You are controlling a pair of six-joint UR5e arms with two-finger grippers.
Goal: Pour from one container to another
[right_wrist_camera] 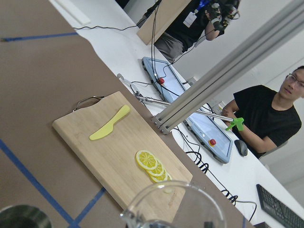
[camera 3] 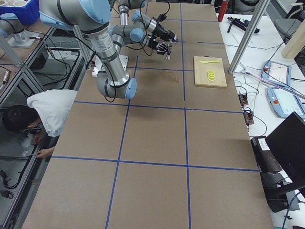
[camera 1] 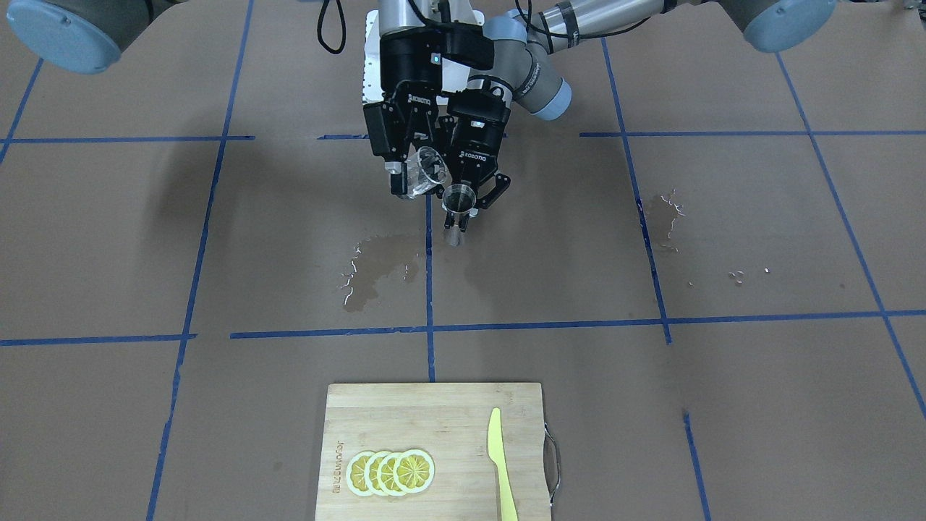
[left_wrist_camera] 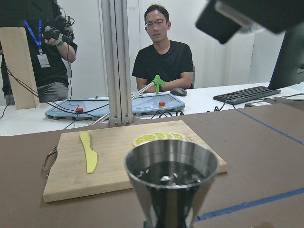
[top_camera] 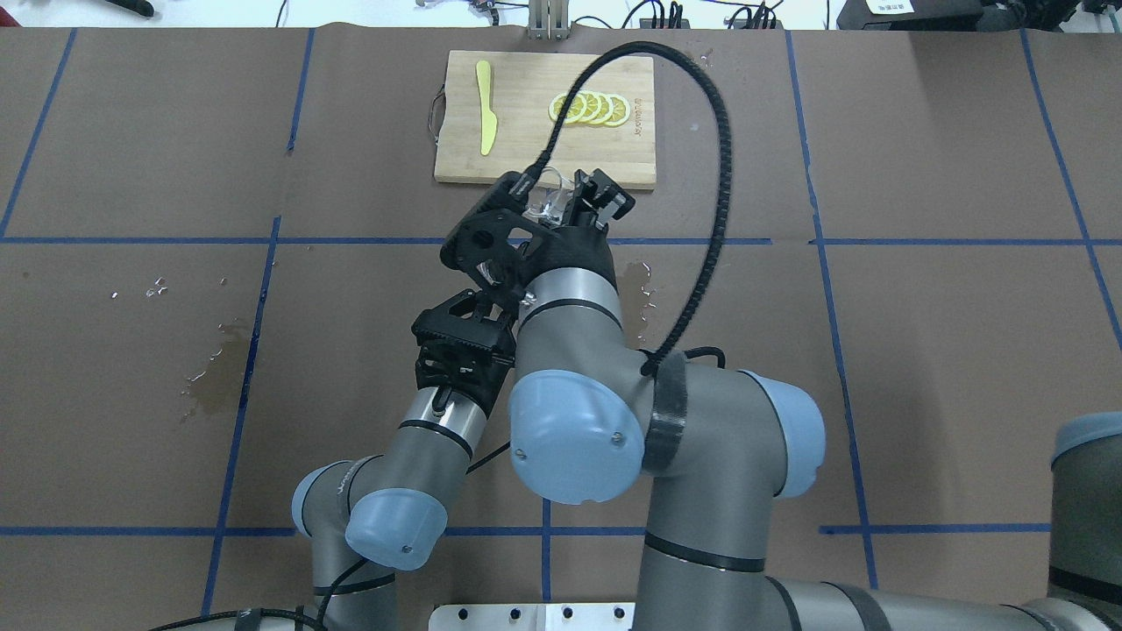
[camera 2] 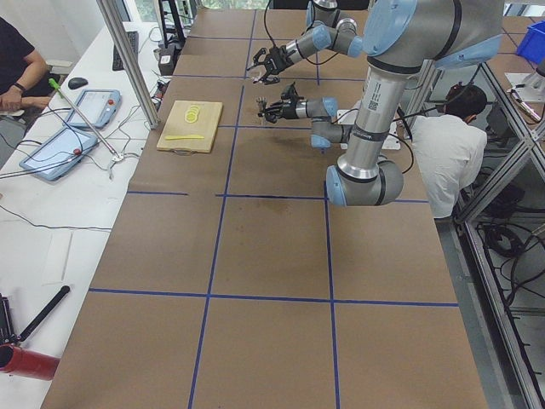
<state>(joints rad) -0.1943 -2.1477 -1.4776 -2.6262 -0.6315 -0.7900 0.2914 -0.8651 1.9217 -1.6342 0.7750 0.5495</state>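
Observation:
My right gripper (camera 1: 417,181) is shut on the small clear glass tumbler (camera 1: 423,172) and holds it tilted, its mouth leaning toward the steel jigger (camera 1: 458,208). My left gripper (camera 1: 474,201) is shut on the jigger and holds it upright well above the table, right beside and below the tumbler's lip. In the left wrist view the jigger (left_wrist_camera: 171,185) has liquid in its upper cone. The right wrist view shows the tumbler's rim (right_wrist_camera: 171,206) at the bottom edge and the jigger (right_wrist_camera: 23,219) in the lower left corner. From overhead, the tumbler (top_camera: 548,203) shows between the right gripper's fingers.
A wooden cutting board (camera 1: 448,441) with lemon slices (camera 1: 391,472) and a yellow knife (camera 1: 500,463) lies at the table's far edge. A wet spill (camera 1: 376,268) lies under the grippers, another wet patch (camera 1: 665,213) to the side. People are beyond the table.

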